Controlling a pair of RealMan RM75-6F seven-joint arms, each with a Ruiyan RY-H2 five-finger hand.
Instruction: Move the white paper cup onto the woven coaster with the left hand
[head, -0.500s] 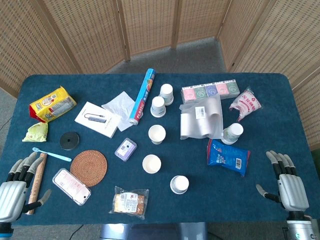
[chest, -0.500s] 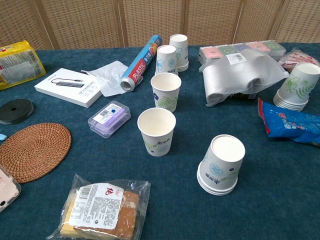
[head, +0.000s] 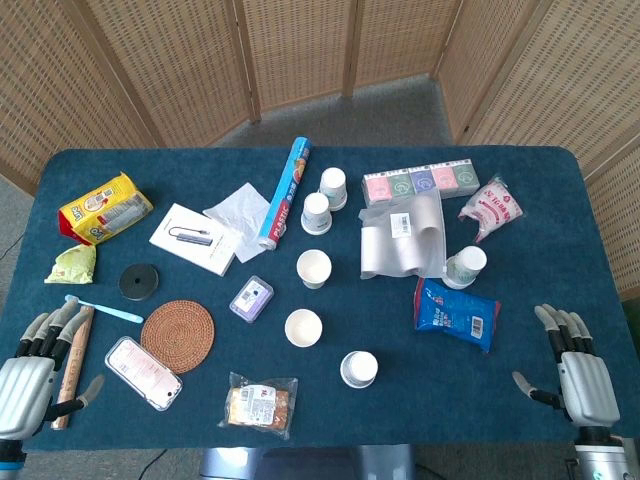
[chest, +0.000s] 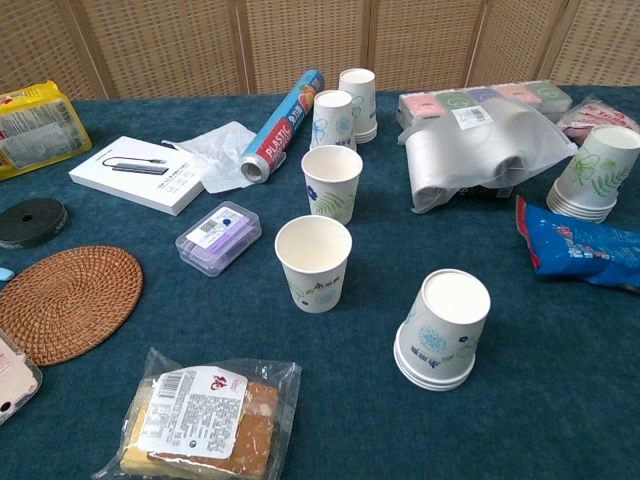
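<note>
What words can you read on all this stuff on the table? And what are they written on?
"PLASTIC": on the blue roll by the cups.
Snack packet: a big red character on its label, print and barcode too small to read.
Yellow bag, blue packet, purple box, row of small boxes: print too blurred to read.
</note>
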